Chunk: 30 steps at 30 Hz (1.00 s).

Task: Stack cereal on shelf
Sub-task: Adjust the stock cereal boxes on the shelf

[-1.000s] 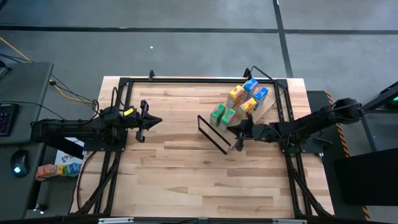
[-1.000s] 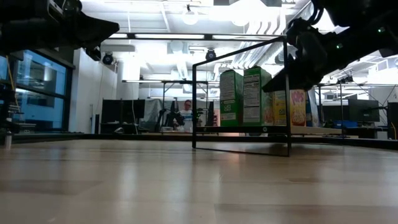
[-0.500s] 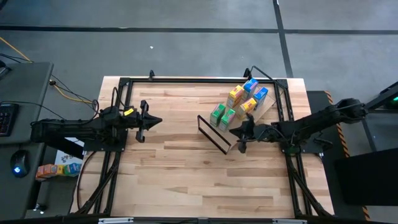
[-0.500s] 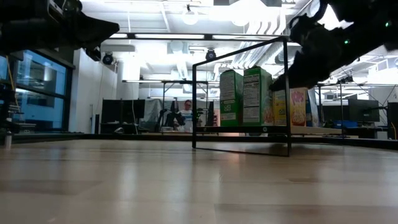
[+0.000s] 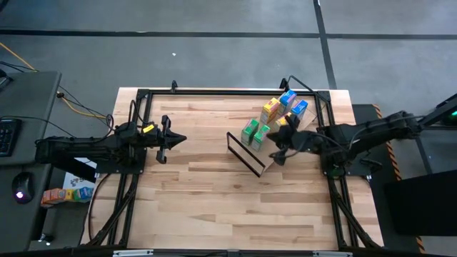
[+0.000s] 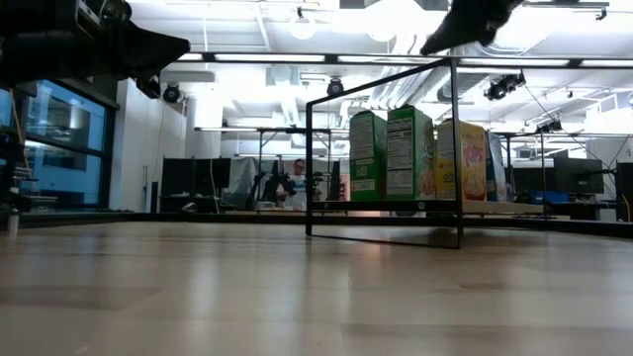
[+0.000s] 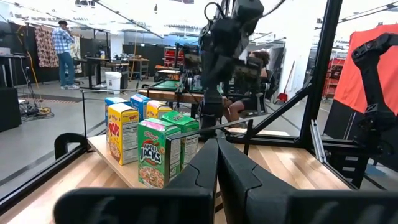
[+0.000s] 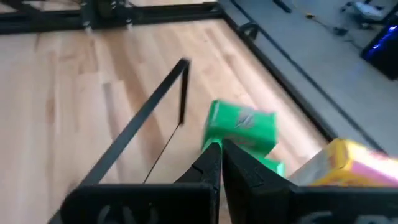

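Observation:
Several cereal boxes stand upright on the shelf (image 5: pixel 309 123), a light board with a black frame (image 5: pixel 245 153) at its near-left end. Two are green (image 5: pixel 250 132), two yellow (image 5: pixel 270 109), two blue (image 5: pixel 288 98). In the low view the green boxes (image 6: pixel 368 155) and a yellow one (image 6: pixel 460 158) rest on their bottom ends behind the frame (image 6: pixel 308 168). My right gripper (image 5: pixel 277 151) hangs shut above the shelf's near side, over a green box (image 8: pixel 242 127), holding nothing. My left gripper (image 5: pixel 180 139) waits shut at the table's left, pointing at the boxes (image 7: pixel 158 152).
Black rails (image 5: pixel 214 92) run along the table's far, left and right sides. The wood between the two arms and toward the near edge (image 5: pixel 228 207) is bare. People stand and sit in the room behind (image 7: pixel 62 50).
My right gripper has risen from beside the shelf's near side to well above the boxes, tipping its fingers further down and staying shut. In the low view it has left the yellow box uncovered. The boxes and shelf have not moved.

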Tool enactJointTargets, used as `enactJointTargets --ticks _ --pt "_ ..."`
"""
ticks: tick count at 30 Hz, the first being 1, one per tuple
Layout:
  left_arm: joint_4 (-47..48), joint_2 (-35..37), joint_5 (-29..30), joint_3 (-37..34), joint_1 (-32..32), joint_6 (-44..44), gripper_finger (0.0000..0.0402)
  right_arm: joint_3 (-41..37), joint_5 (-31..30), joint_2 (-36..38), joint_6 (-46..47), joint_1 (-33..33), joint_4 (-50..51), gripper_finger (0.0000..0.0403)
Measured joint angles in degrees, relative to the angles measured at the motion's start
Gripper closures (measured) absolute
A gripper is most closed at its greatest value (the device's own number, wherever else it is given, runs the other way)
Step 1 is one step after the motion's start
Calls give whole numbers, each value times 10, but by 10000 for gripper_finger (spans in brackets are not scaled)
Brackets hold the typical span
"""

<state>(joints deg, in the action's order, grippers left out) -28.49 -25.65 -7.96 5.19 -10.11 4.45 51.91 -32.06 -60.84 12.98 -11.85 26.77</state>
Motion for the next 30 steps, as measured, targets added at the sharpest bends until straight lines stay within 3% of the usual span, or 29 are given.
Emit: enactJointTargets --ticks 9,18,21,30 --pt "3 0 0 0 0 0 401 55 -1 -56 2 71 102 403" --pt "4 0 0 0 0 0 402 54 22 -55 158 84 331 403" --pt "4 0 0 0 0 0 402 51 -1 -61 219 83 389 403" --pt "7 -1 2 0 0 0 401 -78 -21 -37 229 113 335 403"
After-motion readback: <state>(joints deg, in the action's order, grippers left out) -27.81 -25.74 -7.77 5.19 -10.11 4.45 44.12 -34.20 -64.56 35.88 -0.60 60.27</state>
